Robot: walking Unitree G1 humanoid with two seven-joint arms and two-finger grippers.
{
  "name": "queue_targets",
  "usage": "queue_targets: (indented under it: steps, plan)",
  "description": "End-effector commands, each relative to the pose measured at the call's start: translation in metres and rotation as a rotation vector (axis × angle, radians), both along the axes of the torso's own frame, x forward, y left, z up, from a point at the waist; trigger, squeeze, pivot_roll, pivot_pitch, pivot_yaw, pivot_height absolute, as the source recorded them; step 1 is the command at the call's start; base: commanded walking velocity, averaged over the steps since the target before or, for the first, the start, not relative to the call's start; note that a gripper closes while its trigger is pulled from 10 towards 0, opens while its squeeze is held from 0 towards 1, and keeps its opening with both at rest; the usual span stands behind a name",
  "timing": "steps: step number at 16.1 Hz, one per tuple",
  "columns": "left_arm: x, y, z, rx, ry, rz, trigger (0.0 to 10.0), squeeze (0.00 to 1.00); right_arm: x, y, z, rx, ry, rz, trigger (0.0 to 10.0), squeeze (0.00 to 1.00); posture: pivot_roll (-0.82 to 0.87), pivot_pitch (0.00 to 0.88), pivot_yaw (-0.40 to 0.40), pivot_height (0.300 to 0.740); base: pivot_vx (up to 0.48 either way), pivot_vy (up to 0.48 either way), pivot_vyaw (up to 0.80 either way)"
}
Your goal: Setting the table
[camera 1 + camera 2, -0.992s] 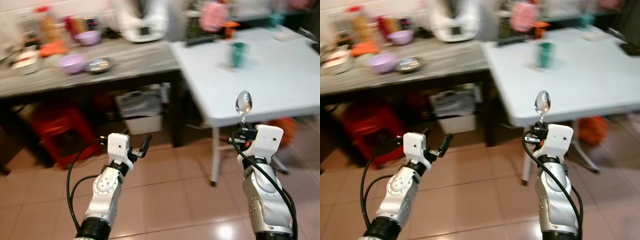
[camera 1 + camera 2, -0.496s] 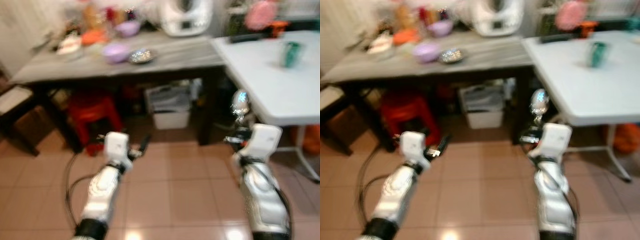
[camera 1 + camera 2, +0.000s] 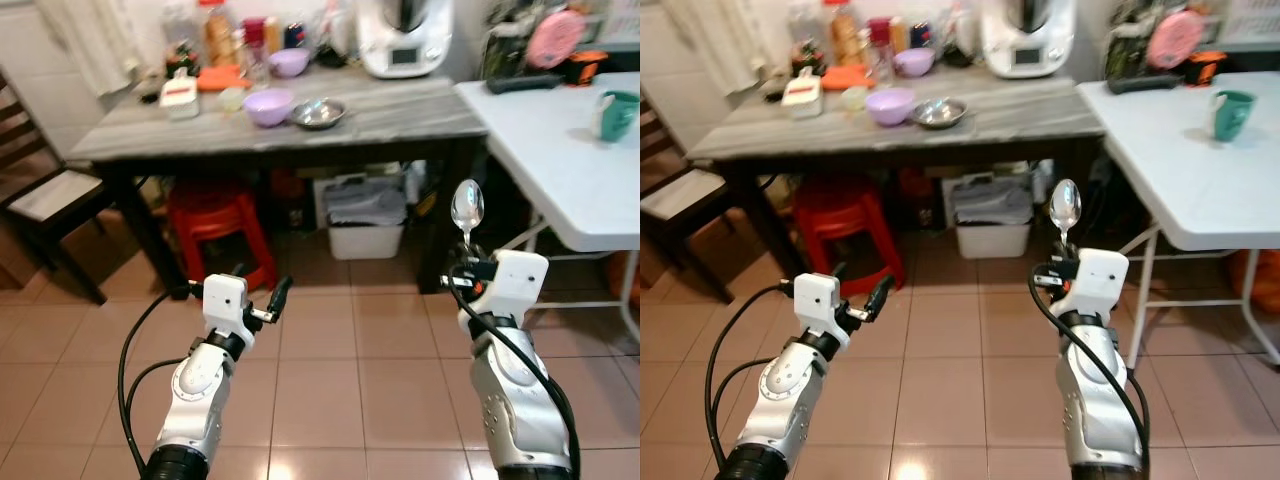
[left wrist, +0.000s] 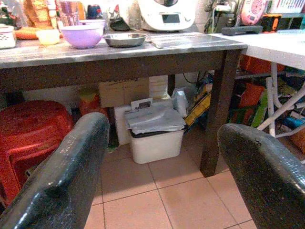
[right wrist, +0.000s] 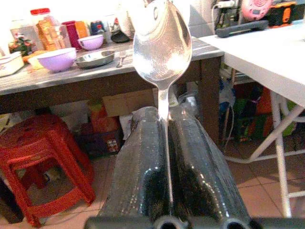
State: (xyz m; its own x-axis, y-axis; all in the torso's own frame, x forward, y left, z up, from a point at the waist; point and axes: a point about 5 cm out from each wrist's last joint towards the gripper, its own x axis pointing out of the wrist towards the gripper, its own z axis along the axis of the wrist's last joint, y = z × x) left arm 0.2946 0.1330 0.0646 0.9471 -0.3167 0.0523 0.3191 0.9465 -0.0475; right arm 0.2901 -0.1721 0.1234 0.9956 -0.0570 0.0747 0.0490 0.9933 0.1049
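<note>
To the left of the white surface (image 3: 560, 150) with the green cup (image 3: 615, 114), the right gripper (image 3: 468, 274) pinches a thin metal spoon (image 3: 466, 212) upright by its handle, light, stiff and probably slippery, while the left gripper (image 4: 162, 157) has its fingers spread, empty.

Bare tiled floor (image 3: 330, 370) lies open near and between both arms. Far ahead, the dark desk (image 3: 400, 115) blocks the way, its top crowded at the left with bowls (image 3: 268, 105) and bottles. Under it stand a red stool (image 3: 215, 225) and a white bin (image 3: 366, 235). The white desk (image 3: 560, 160) on the right holds a green mug (image 3: 616, 114), with open surface around it
</note>
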Motion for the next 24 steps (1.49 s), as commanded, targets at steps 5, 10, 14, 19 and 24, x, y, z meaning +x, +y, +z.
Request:
queue_targets:
  steps: [5,10,14,19,24]
  plan:
    - [0.0011,0.0009,0.0085,-0.027,-0.034,-0.026,10.0,0.0,-0.0013,-0.0032,0.0027,-0.016,-0.019,0.011,10.0,0.0,-0.1,0.0,0.09,0.74,0.297,0.0,0.0]
    - [0.0016,-0.0002,0.0098,-0.034,-0.037,-0.036,10.0,0.0,-0.0012,0.0009,0.0029,-0.017,-0.02,0.015,10.0,0.0,-0.1,0.0,0.094,0.74,0.392,0.0,0.0]
    - [0.0012,-0.0017,0.0097,-0.036,-0.034,-0.042,10.0,0.0,-0.0014,-0.0006,0.0027,-0.018,-0.021,0.016,10.0,0.0,-0.1,0.0,0.094,0.74,0.421,0.0,0.52]
    - [0.0007,-0.0023,0.0099,-0.041,-0.032,-0.046,10.0,0.0,-0.0015,0.0004,0.0023,-0.015,-0.02,0.019,10.0,0.0,-0.1,0.0,0.094,0.74,0.458,0.0,0.36]
    - [0.0001,-0.0038,0.0099,-0.043,-0.032,-0.052,10.0,0.0,-0.002,0.0002,0.0023,-0.014,-0.022,0.014,10.0,0.0,-0.1,0.0,0.095,0.74,0.458,0.0,0.0]
